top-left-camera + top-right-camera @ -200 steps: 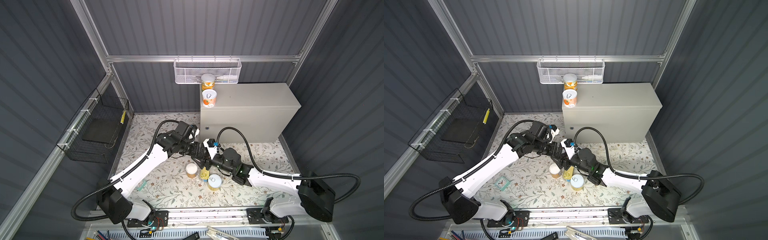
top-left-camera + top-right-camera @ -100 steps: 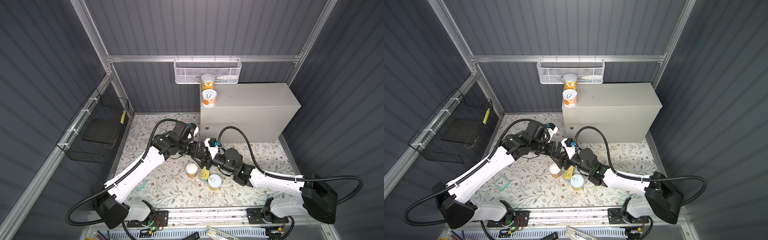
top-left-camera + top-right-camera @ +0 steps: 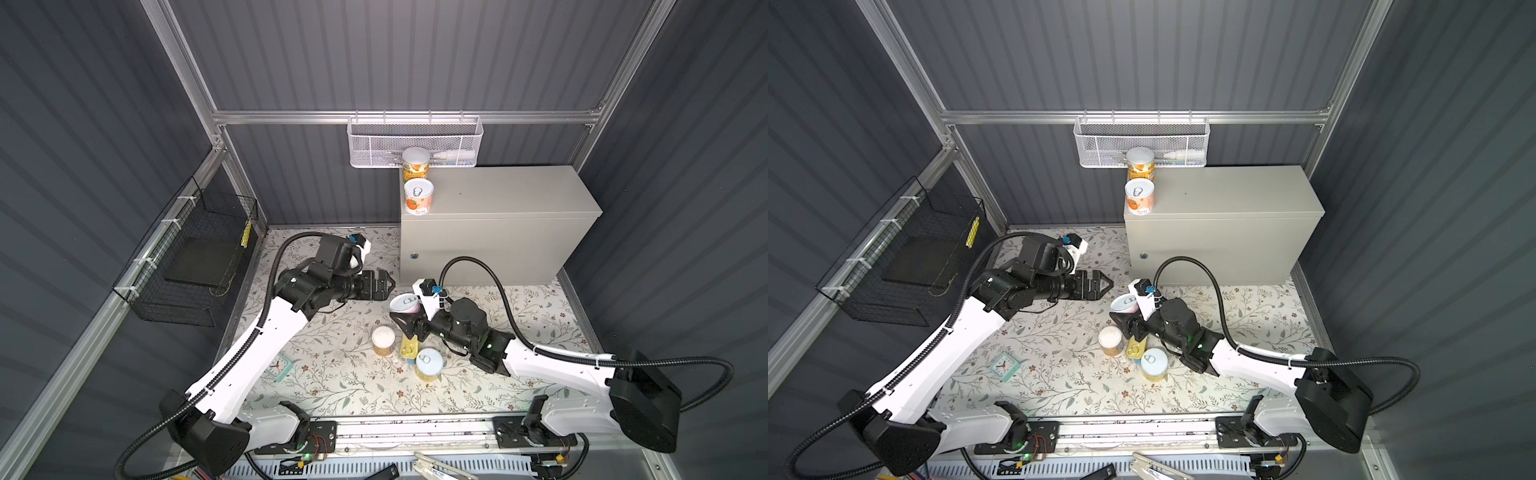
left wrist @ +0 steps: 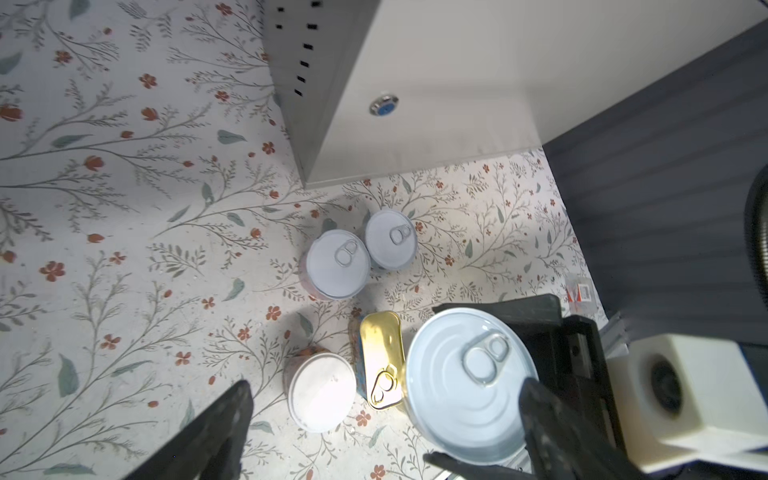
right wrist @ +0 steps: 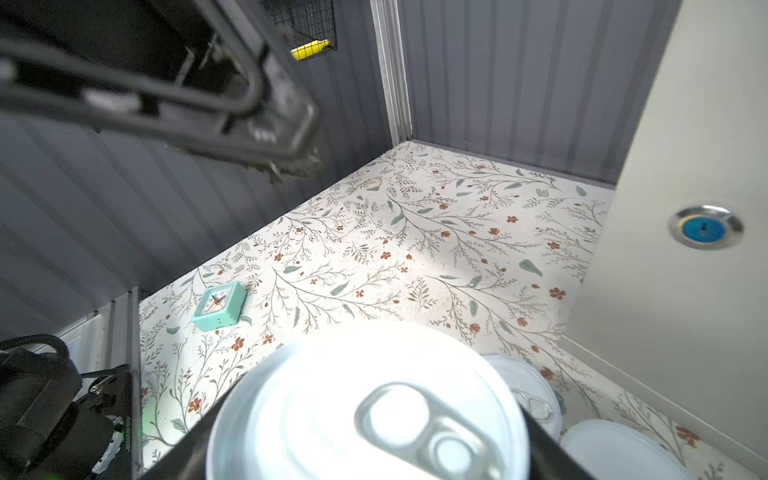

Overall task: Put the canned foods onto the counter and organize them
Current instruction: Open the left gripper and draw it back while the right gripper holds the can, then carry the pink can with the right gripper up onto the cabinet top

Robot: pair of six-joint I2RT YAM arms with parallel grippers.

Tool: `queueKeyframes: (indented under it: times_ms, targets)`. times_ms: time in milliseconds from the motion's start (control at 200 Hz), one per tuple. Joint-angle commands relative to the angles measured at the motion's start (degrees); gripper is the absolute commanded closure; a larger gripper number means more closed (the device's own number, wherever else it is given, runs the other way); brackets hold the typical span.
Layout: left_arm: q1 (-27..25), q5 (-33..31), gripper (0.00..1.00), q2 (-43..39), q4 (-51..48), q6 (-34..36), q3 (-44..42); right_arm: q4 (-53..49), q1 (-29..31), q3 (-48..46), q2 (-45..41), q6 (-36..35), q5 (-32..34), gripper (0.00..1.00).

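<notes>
**Two tins on the counter, a third in the right claw**

The beige counter (image 3: 519,199) carries two tins along the left edge of its top. A white-lidded orange can (image 3: 415,164) stands at the back-left corner, and a pull-tab orange can (image 3: 419,196) stands just in front of it.

The left gripper (image 3: 386,284) hangs with its jaws wide apart above the floral floor (image 3: 332,374). The right gripper (image 3: 404,315) is clamped round a pink-labelled can (image 3: 405,302), raised off the floor.

Near the counter's front-left corner a larger silver-lidded can (image 4: 338,264) stands beside a smaller silver-lidded can (image 4: 390,239). Further forward, a yellow can (image 3: 429,363), a white-lidded can (image 3: 383,340) and a flat gold-topped tin (image 3: 409,347) cluster together.
</notes>
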Motion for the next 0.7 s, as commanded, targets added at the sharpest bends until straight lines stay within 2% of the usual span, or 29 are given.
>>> queueKeyframes:
  times_ms: [0, 295, 465, 570, 695]
  targets:
    - [0.9, 0.7, 0.0, -1.9, 0.2, 0.4, -1.7, 0.0, -0.1, 1.3, -3.7, -1.2, 2.4, 0.36]
    - [2.1, -2.7, 0.0, -7.1, 2.9, 2.6, -8.3, -15.6, -1.1, 6.7, -14.2, -5.5, 9.0, 0.36]
    - [2.3, -4.4, 0.0, -8.9, 4.2, 4.6, -11.6, -24.4, -2.7, 13.2, -18.8, -7.8, 11.6, 0.36]
    - [2.4, -7.5, 0.0, -10.0, 5.9, 5.7, -14.0, -27.0, -3.8, 17.2, -20.2, -10.1, 11.1, 0.35]
    - [2.4, -8.2, 0.0, -11.5, 8.7, 5.9, -16.8, -30.9, -6.6, 24.0, -19.7, -11.4, 9.5, 0.35]
